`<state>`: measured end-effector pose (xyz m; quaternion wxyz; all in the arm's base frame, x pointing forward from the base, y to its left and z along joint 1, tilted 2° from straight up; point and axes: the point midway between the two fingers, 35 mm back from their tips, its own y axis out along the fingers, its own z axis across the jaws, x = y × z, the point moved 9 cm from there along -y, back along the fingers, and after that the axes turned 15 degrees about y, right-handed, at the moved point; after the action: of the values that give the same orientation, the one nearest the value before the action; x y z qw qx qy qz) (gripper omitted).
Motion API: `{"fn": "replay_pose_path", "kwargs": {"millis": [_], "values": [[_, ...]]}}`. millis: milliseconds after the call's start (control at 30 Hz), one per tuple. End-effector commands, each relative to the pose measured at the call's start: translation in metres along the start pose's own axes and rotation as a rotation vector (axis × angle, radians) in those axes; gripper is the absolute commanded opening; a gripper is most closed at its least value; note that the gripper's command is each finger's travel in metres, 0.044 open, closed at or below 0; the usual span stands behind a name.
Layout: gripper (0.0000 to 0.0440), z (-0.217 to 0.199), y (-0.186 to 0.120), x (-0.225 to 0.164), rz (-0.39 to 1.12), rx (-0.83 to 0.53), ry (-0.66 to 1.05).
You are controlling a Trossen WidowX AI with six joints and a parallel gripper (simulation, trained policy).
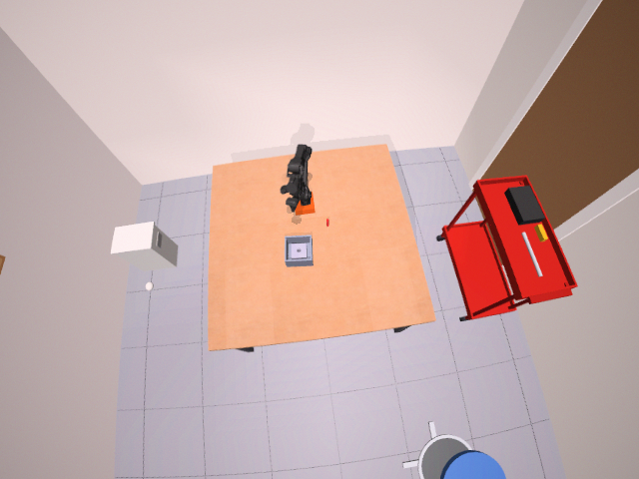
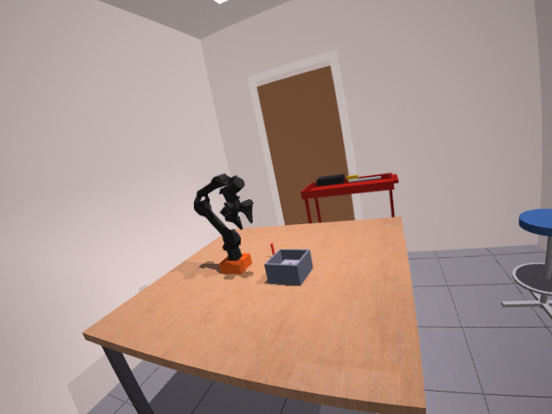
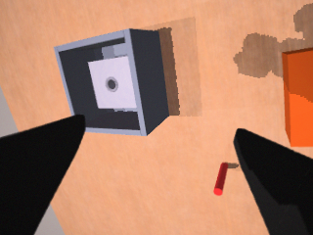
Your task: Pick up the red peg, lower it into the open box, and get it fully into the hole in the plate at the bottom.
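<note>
The red peg [image 1: 327,222] [image 2: 272,249] [image 3: 221,178] stands upright on the table, beside the box. The open grey-blue box [image 1: 299,264] [image 2: 283,274] [image 3: 153,83] stands on the table. A pale plate [image 1: 294,254] [image 3: 99,98] lies at its bottom, and the dark round hole [image 1: 298,250] [image 3: 111,84] in its middle is empty. My gripper [image 2: 246,225] [image 3: 160,128] is open with nothing between the fingers. It hangs high above the table, pointing down. In the wrist view the peg shows near the right finger, well below it.
The orange base block [image 1: 308,208] [image 2: 234,266] [image 3: 300,103] of the arm stands on the wooden table [image 1: 360,283] [image 2: 348,311], behind the box and peg. A red cart [image 1: 474,262] [image 2: 349,189] stands off to the side of the table.
</note>
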<state>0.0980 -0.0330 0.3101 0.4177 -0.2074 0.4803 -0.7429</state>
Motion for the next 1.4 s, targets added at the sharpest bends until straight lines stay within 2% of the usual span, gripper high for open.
{"fn": "replay_pose_path", "kwargs": {"millis": [0, 333, 700, 1033, 1367], "values": [[0.044, 0.002, 0.013, -0.011, 0.0, -0.061, -0.056], [0.044, -0.004, 0.05, -0.055, 0.005, -0.219, -0.277], [0.044, -0.033, 0.086, -0.101, -0.008, -0.337, -0.498], [0.044, -0.062, 0.12, -0.128, -0.004, -0.374, -0.655], [0.044, -0.091, 0.161, -0.142, 0.034, -0.348, -0.742]]}}
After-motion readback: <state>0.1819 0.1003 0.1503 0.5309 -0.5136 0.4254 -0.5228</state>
